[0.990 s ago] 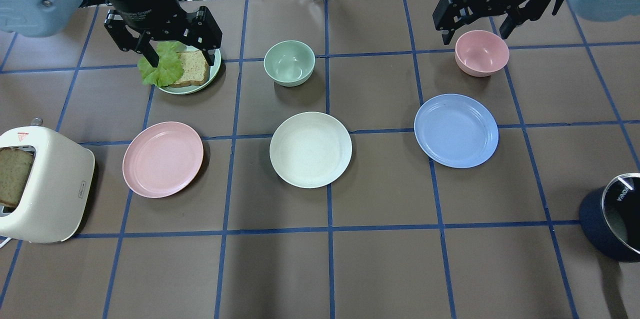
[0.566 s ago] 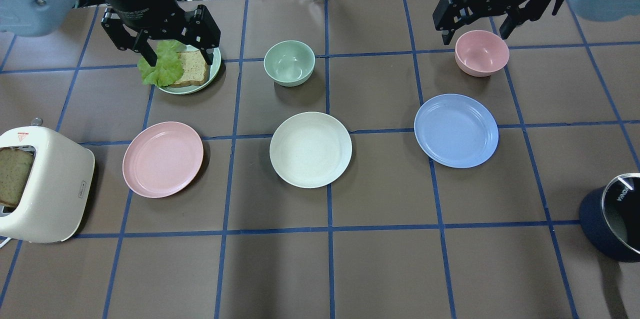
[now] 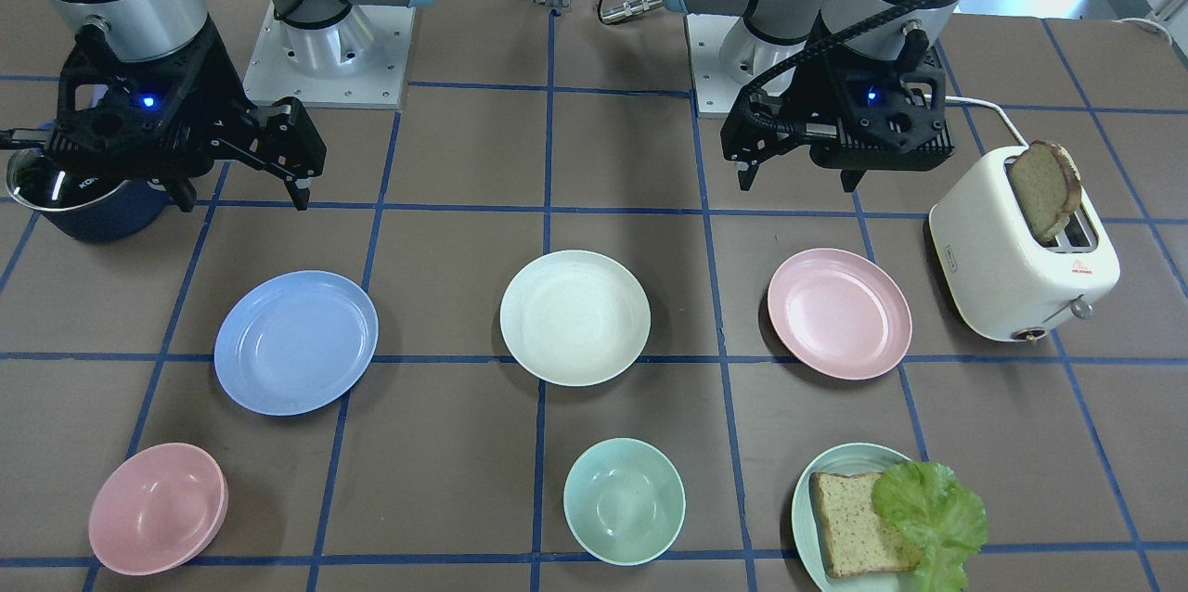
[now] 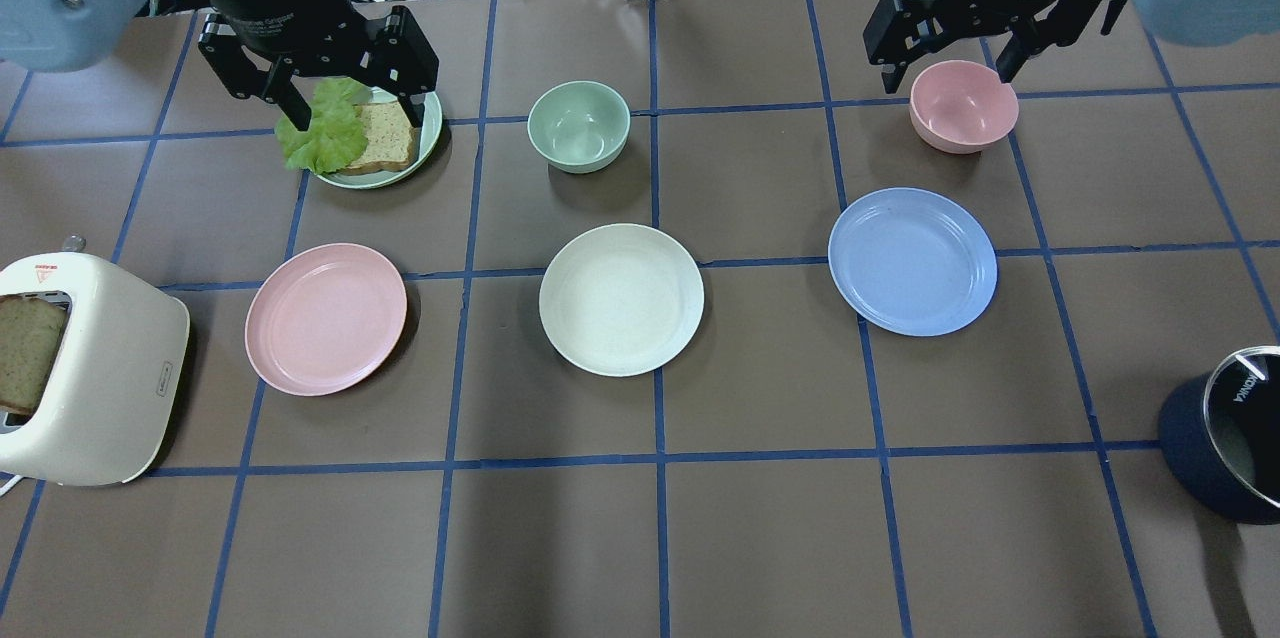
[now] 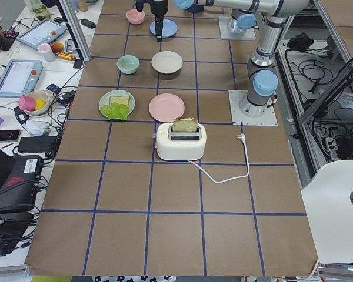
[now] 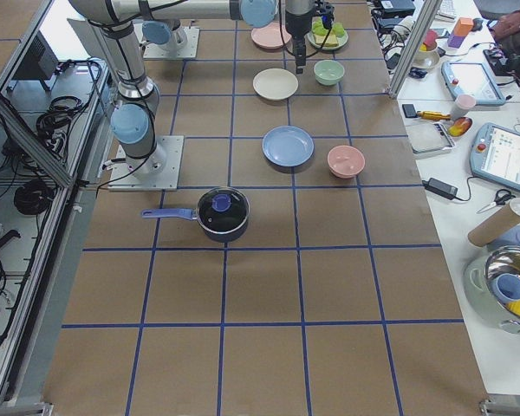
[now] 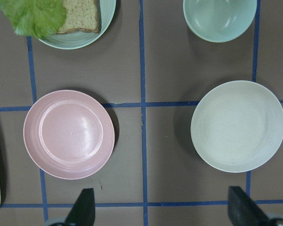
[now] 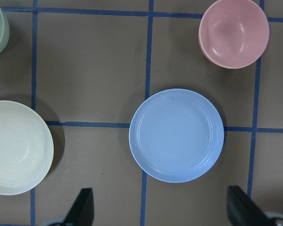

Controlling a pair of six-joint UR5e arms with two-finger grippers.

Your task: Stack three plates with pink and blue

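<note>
Three plates lie apart in a row on the brown table: the pale pink plate [image 4: 326,318] on the left, the cream-white plate [image 4: 621,299] in the middle, the pale blue plate [image 4: 912,261] on the right. My left gripper [image 4: 358,118] hangs open and empty high above the table's far left. Its wrist view looks down on the pink plate [image 7: 69,134] and the cream plate [image 7: 238,125]. My right gripper [image 4: 947,76] hangs open and empty high at the far right. Its wrist view shows the blue plate [image 8: 176,134] straight below.
A mint plate with bread and lettuce [image 4: 428,133], a mint bowl [image 4: 579,125] and a pink bowl [image 4: 962,105] stand along the far side. A cream toaster [image 4: 85,368] holding a bread slice is at the left edge. A dark lidded pot [image 4: 1225,433] is at the right edge.
Neither gripper has moved across the table; the left one only rose a little. Plates and bowls have not moved.
</note>
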